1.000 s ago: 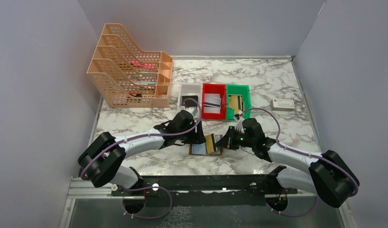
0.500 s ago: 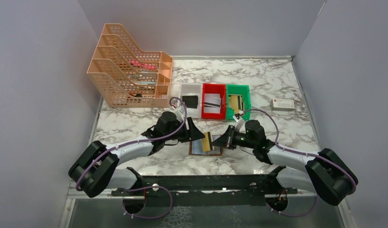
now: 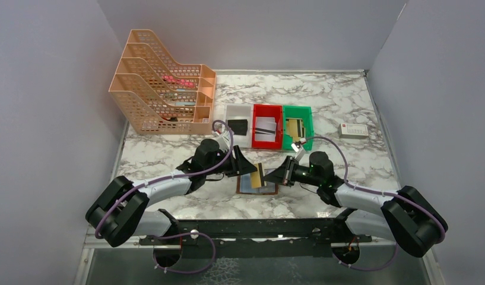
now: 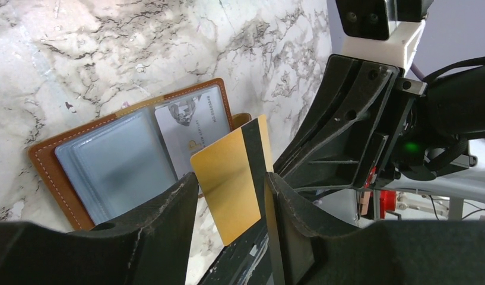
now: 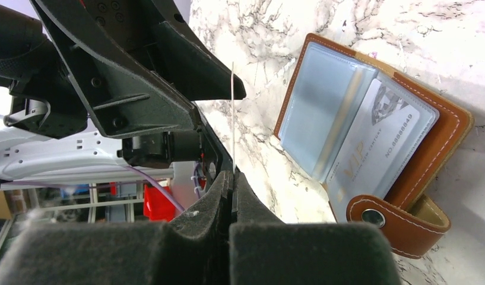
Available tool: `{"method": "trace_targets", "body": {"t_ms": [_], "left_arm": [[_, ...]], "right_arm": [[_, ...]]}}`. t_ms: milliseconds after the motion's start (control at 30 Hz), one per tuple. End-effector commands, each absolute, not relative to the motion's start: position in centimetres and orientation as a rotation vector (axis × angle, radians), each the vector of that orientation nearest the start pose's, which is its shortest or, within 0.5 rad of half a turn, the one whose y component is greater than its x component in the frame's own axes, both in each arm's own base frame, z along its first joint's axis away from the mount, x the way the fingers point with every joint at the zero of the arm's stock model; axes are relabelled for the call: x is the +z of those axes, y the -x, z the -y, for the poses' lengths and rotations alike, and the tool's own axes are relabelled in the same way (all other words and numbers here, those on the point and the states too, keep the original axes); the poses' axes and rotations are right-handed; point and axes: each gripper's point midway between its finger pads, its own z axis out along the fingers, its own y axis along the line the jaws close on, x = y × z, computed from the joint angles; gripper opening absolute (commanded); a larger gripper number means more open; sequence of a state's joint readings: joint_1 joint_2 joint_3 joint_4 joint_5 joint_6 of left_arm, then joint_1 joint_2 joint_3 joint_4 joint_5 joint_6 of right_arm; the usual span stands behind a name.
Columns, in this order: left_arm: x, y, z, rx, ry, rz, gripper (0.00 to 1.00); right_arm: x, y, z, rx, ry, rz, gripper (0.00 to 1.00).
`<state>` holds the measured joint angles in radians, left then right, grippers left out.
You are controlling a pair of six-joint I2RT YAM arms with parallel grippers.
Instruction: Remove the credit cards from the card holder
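Observation:
The brown card holder (image 3: 270,191) lies open on the marble, pale blue sleeves up, with a grey-white credit card (image 4: 189,127) in its right sleeve. Just above it my right gripper (image 3: 278,176) is shut on a gold credit card (image 3: 258,176) with a dark stripe, held on edge. In the right wrist view that card (image 5: 233,113) shows as a thin line rising from the right gripper (image 5: 233,176). My left gripper (image 4: 231,181) is open, one finger on each side of the gold card (image 4: 228,190). A gap shows at the left finger.
Behind the arms stand a white bin (image 3: 237,113), a red bin (image 3: 268,139) and a green bin (image 3: 308,122), each with cards inside. An orange mesh file rack (image 3: 162,95) fills the back left. A small white box (image 3: 353,130) lies at the right.
The left arm rose a little and turned its jaws at the gold card, and they have narrowed. The right gripper kept hold of the card and barely moved.

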<state>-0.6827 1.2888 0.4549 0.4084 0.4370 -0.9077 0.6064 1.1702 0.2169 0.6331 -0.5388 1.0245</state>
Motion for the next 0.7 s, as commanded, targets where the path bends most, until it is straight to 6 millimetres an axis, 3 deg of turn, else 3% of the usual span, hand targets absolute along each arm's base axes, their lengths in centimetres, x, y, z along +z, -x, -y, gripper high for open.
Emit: {"method": "trace_targets", "body": {"t_ms": [0, 367, 667], "left_arm": [[12.5, -19.7, 30.5, -1.473, -0.111, -2.214, 0.46], [13.8, -19.4, 30.7, -1.525, -0.134, -2.157, 0.41], [15.8, -19.1, 31.2, -1.572, -0.223, -2.094, 0.08]], "right_arm": [[12.2, -17.5, -26.9, 1.599, -0.004, -2.124, 0.02], [13.1, -17.9, -26.8, 1.625, -0.006, -2.090, 0.03], [13.4, -17.8, -27.0, 1.644, 0.013, -2.082, 0.05]]}}
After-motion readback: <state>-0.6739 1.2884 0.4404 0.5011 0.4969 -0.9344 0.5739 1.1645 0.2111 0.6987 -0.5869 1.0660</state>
